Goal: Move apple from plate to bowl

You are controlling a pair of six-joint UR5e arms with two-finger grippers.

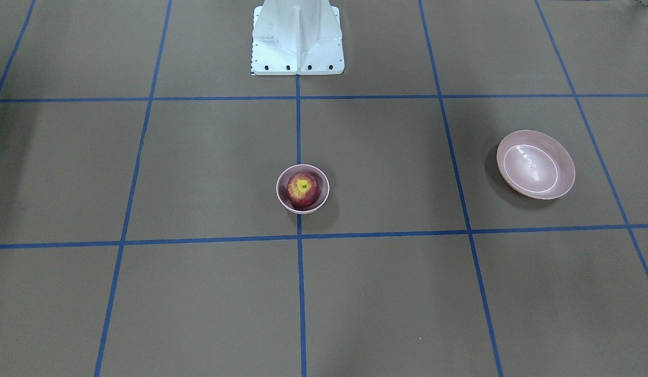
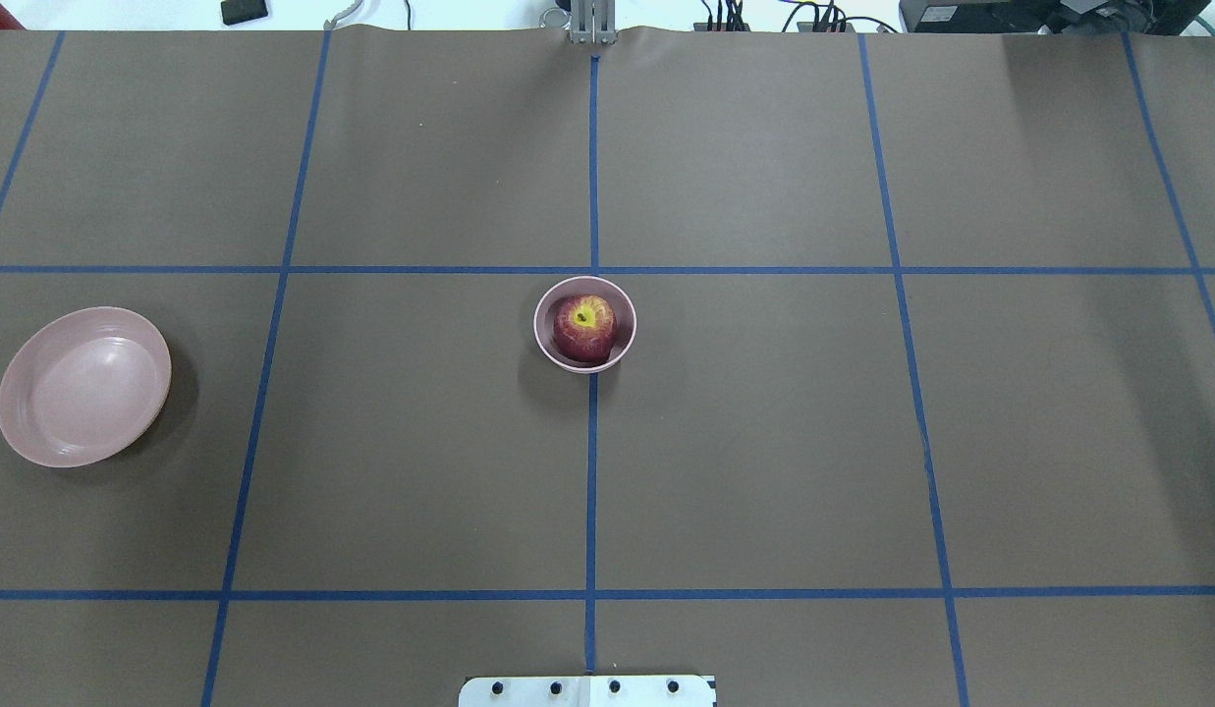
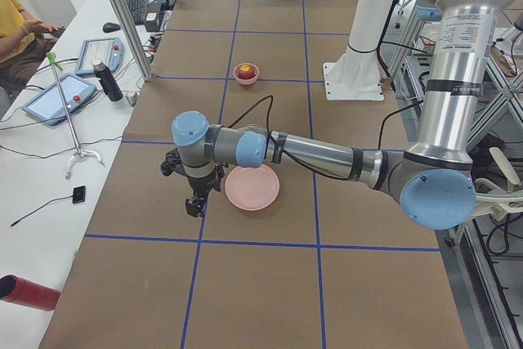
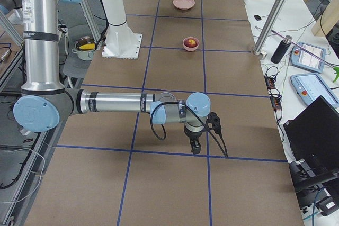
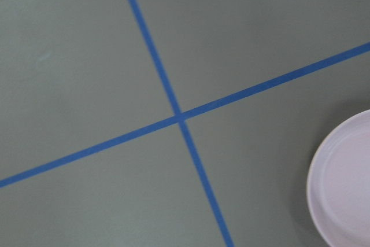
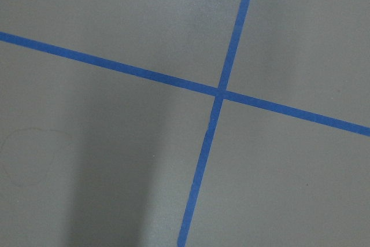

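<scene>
The apple (image 1: 303, 190) is seen inside the bowl (image 1: 325, 184), in the middle of the bench (image 1: 198, 157), with its yellow-green dimple turned up, and the bowl is set on a blue line (image 1: 298, 131). The plate (image 1: 536, 165) is found well apart from the bowl, on the robot's left side, and the left claw (image 3: 194, 204) is held pointing down just beside it. The right claw (image 4: 195, 147) is held low over the bench, far off on the other side. The left claw is wide open, but it cannot be told if the right claw is wide or narrow, as it is seen only from the side.
</scene>
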